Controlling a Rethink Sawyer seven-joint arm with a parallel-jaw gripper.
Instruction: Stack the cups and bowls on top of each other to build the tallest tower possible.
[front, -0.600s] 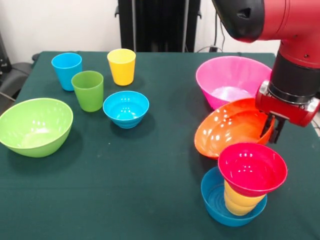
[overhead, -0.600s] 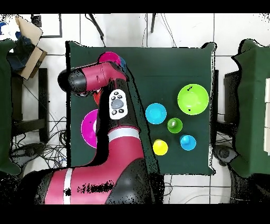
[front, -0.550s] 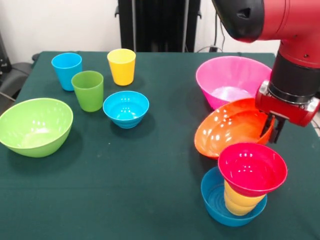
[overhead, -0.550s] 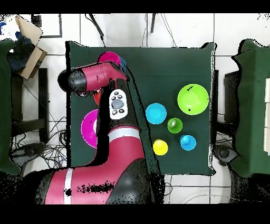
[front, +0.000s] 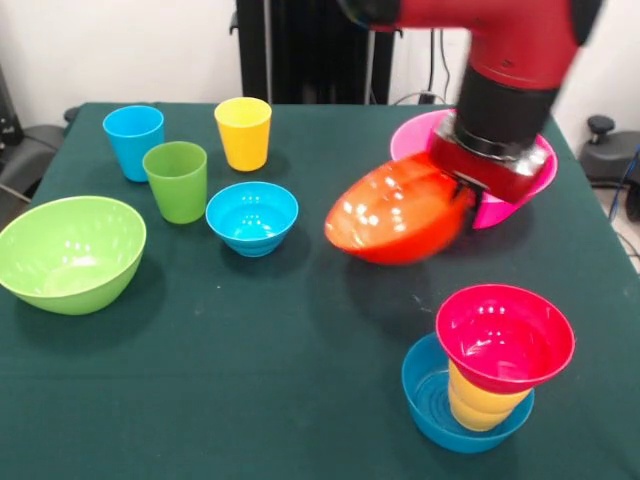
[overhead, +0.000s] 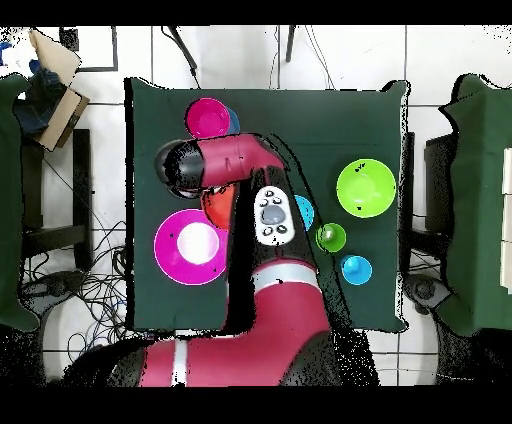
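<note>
My gripper (front: 466, 193) is shut on the right rim of the wide orange bowl (front: 396, 212), which hangs tilted above the table, left of the large pink bowl (front: 512, 203). Near the front right, a small tower stands: a blue bowl (front: 436, 408) holds a squat yellow-orange cup (front: 482, 402), with a red bowl (front: 504, 335) on top. From overhead, the arm covers most of the orange bowl (overhead: 212, 208) beside the pink bowl (overhead: 190, 246).
On the left stand a light blue cup (front: 133, 141), a green cup (front: 177, 180), a yellow cup (front: 243, 132), a second small blue bowl (front: 252, 217) and a large lime green bowl (front: 70, 252).
The orange bowl has come up off the table from beside the pink bowl and swung left toward the table's middle in my grip. The red-topped stack has not moved.
</note>
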